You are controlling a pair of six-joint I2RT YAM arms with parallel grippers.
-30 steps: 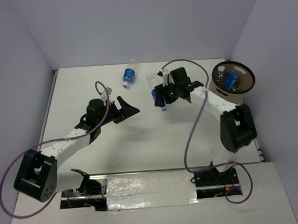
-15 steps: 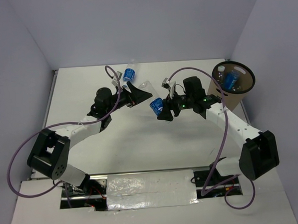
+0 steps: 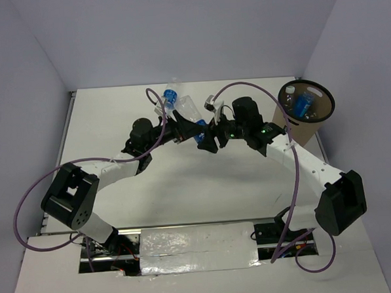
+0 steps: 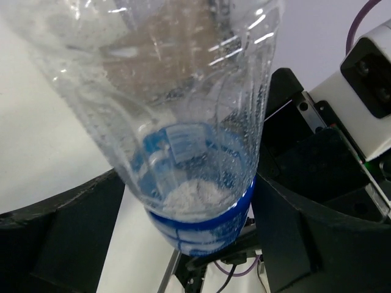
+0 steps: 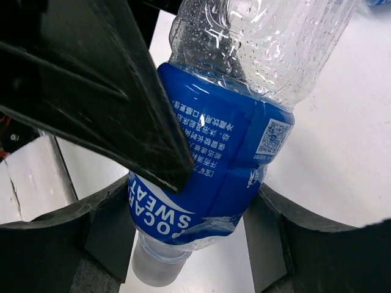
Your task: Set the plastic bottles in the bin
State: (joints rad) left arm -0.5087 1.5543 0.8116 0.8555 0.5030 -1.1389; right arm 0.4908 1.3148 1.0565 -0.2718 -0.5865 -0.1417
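A clear plastic bottle with a blue label (image 3: 188,109) hangs above the table between both grippers. My right gripper (image 3: 205,135) is shut on its labelled end (image 5: 226,140), neck pointing down, with a finger on each side. My left gripper (image 3: 186,123) is starting to close round the clear base end (image 4: 183,91), and one of its fingers (image 5: 91,79) is close to the label. A second blue-labelled bottle (image 3: 172,93) lies on the table just behind. The tan bin (image 3: 298,129) stands at the far right with two bottles (image 3: 303,105) showing inside.
White side walls close in the table on the left, back and right. Purple cables loop over both arms. The bin stands close to the right arm's forearm and the right wall.
My right gripper has lifted the bottle higher. My left arm has swung right and forward, and its fingers now start to close round the bottle's base end.
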